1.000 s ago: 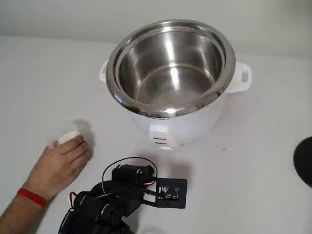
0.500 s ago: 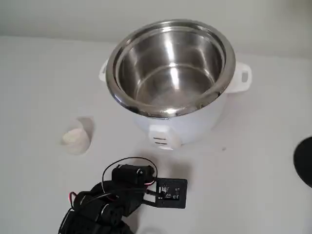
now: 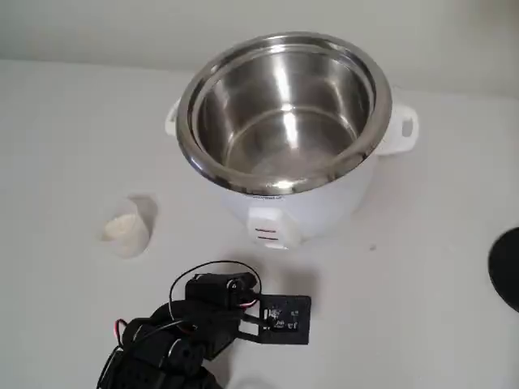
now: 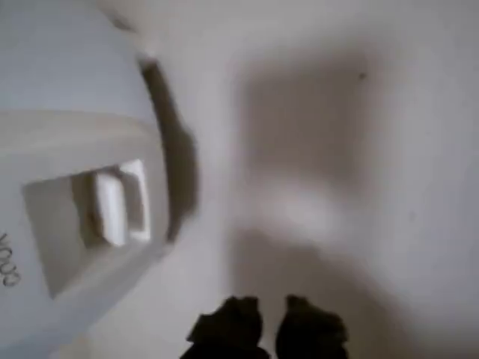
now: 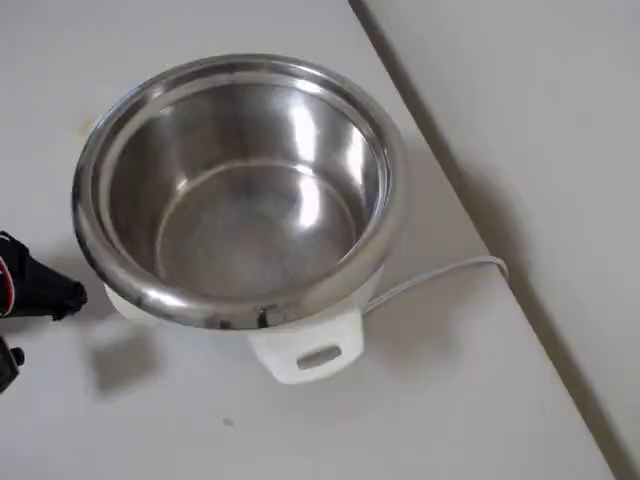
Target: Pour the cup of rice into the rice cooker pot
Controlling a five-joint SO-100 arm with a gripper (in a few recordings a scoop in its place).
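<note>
A small cup [image 3: 127, 233] of rice [image 3: 123, 226] stands upright on the white table [image 3: 65, 146], alone at about 8 o'clock from the pot [image 3: 284, 109] in the overhead view, well apart from the cooker [image 3: 304, 212]. The rice fills the cup as an off-white mass; nothing touches it.

The pot sits in the white cooker body, its wide steel rim gleaming and its bottom bare in both the fixed view and the overhead view, where the pot [image 5: 240, 190] takes the centre. A cooker side handle [image 3: 403, 130] juts at 3 o'clock in the overhead view, and a front latch [image 3: 268, 227] faces 6 o'clock. In the fixed view a white cord [image 5: 430, 277] trails from the cooker toward 3 o'clock, up to the table edge.

The black arm [image 3: 195, 324] crouches at 6 o'clock in the overhead view, below the cooker and at about 4 o'clock from the cup, near it but not touching. A small black board [image 3: 280, 320] with wires sits on its right side.

In the wrist view the gripper [image 4: 268, 321] shows as two dark fingertips [image 4: 228, 325] at 6 o'clock, a narrow gap between them and nothing held; the blur keeps the jaw setting from being told. The cooker's white wall [image 4: 67, 187] fills the left of that view, with the table beyond.
</note>
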